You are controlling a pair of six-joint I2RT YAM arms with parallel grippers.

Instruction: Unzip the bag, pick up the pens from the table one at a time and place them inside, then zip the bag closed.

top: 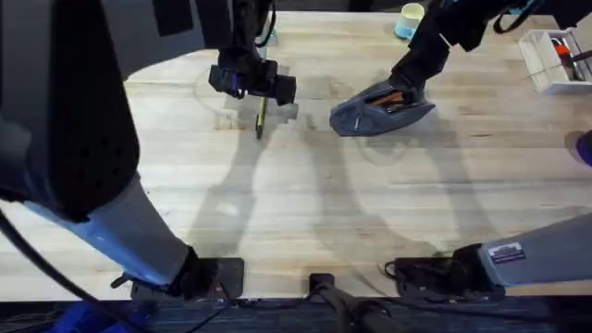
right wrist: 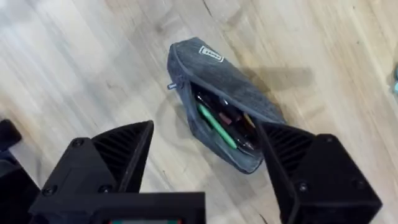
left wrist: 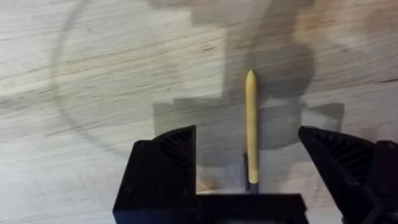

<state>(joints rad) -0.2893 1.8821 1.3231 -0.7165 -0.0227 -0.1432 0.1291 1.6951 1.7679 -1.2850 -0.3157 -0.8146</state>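
Observation:
A slim yellow pen lies flat on the wooden table, left of centre in the overhead view. My left gripper hovers right over it, open. Its black fingers stand wide on either side of the pen without touching it. The grey bag lies to the right, unzipped and gaping. Inside the bag I see a green pen and a few other dark pens. My right gripper hangs open well above the bag's open mouth, over its far end.
A white tray with markers stands at the back right. A small cup sits at the far edge behind the bag. A purple object pokes in at the right edge. Bare wood stretches across the near half of the table.

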